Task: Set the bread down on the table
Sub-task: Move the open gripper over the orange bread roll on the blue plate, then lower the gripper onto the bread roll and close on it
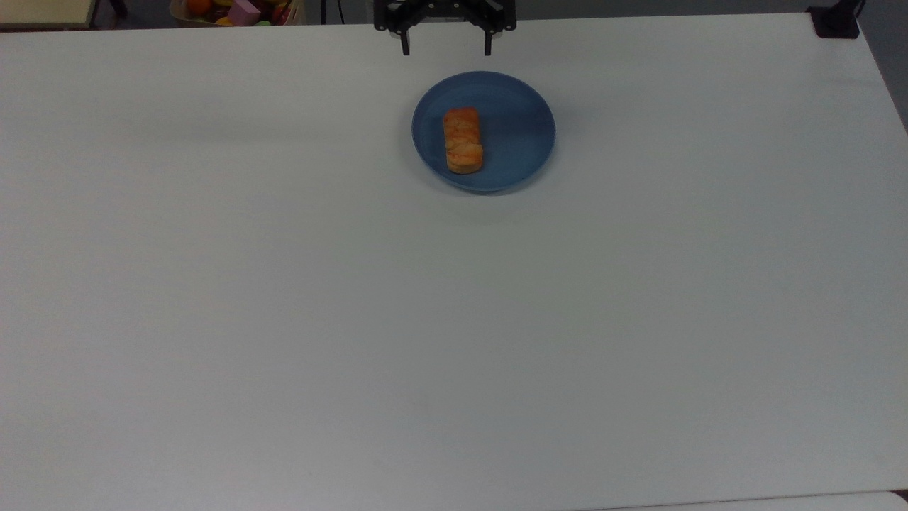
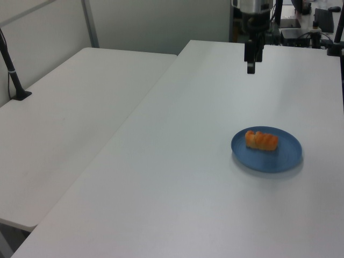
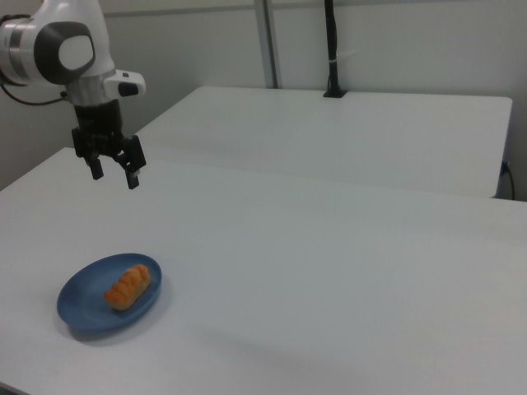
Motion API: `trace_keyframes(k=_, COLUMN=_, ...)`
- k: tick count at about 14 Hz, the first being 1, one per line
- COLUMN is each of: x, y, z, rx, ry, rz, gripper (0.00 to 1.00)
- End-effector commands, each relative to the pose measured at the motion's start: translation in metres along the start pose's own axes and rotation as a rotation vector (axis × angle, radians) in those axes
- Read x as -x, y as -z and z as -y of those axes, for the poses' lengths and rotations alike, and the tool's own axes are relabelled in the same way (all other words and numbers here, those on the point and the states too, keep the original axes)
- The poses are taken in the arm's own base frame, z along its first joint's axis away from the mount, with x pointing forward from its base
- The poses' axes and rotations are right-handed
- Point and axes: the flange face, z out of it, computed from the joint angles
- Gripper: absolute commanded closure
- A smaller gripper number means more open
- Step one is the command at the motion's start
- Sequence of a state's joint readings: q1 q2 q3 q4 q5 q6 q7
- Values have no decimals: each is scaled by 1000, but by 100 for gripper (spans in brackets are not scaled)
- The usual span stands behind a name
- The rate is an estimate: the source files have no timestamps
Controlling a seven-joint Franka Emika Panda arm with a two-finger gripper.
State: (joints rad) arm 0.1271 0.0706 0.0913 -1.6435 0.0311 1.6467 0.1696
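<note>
The bread (image 1: 463, 140) (image 2: 262, 140) (image 3: 128, 285), a small golden-orange ridged bun, lies on a round blue plate (image 1: 518, 135) (image 2: 279, 157) (image 3: 86, 300) on the white table (image 1: 454, 319) (image 2: 188, 177) (image 3: 346, 280). My gripper (image 1: 445, 48) (image 2: 250, 65) (image 3: 115, 175) hangs open and empty in the air above the table. In the top view it is just beyond the plate's far rim, near the table's top edge. Its fingers (image 1: 406, 44) point down, well apart from the bread.
A second white table (image 2: 70, 123) (image 3: 346, 132) adjoins this one. A black clamp post (image 1: 833, 21) (image 2: 13, 75) (image 3: 331, 49) stands on a table edge. A box of coloured toys (image 1: 237, 11) sits beyond the top view's upper-left edge.
</note>
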Motion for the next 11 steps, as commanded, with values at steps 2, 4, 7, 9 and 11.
trace_keyframes(k=2, x=5, y=-42, z=10, rx=40, ry=-5, rz=32, gripper=0)
trace_keyframes(k=4, x=0, y=-76, z=9, rx=66, ry=-1, rz=42, gripper=0)
trace_keyframes(k=7, x=1, y=-132, z=6, rx=107, ry=20, rz=56, gripper=0)
trace_keyframes(k=9, x=3, y=-157, z=13, rx=117, ry=40, rz=70, gripper=0)
trace_keyframes(k=11, x=7, y=-181, z=17, rx=127, ry=54, rz=88, gripper=0)
